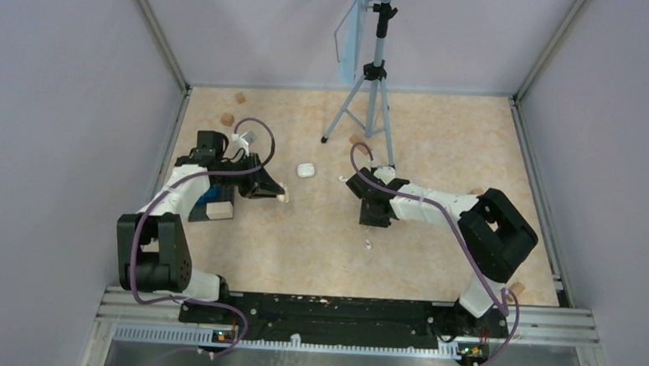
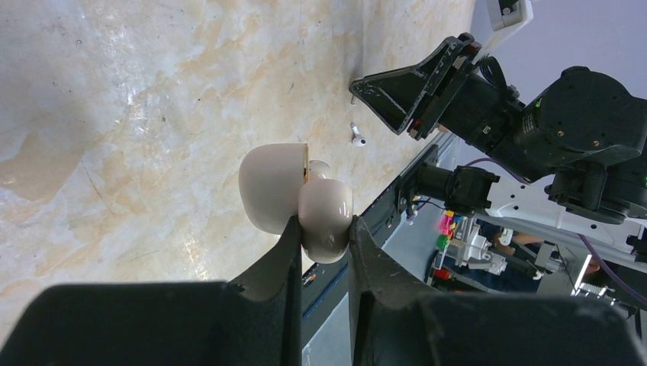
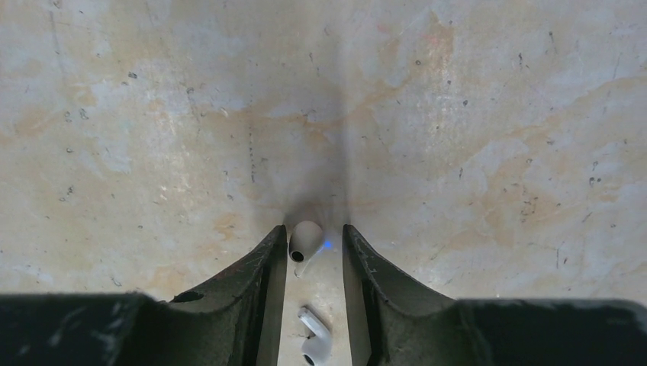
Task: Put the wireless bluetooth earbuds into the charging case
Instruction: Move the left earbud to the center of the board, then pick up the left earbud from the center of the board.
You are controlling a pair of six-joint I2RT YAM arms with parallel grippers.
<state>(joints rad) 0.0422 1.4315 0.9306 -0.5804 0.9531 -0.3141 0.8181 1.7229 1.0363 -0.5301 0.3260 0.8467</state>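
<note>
My left gripper (image 2: pixel 324 227) is shut on the base of a small white charging case (image 2: pixel 326 213). The case's lid (image 2: pixel 271 187) hangs open, and the case is held well above the table; it shows in the top view (image 1: pixel 283 198) too. My right gripper (image 3: pixel 314 232) is open, tips down at the table. One white earbud (image 3: pixel 305 241) lies between its fingertips, close to the left finger. A second earbud (image 3: pixel 314 345) lies on the table nearer to me; it also shows in the top view (image 1: pixel 368 244) and in the left wrist view (image 2: pixel 357 139).
A second closed white case (image 1: pixel 305 171) lies on the table between the arms. A tripod (image 1: pixel 368 93) stands at the back centre. Tan wooden blocks lie at the back left (image 1: pixel 226 117), by the left arm (image 1: pixel 217 213) and near the right arm's base (image 1: pixel 517 288).
</note>
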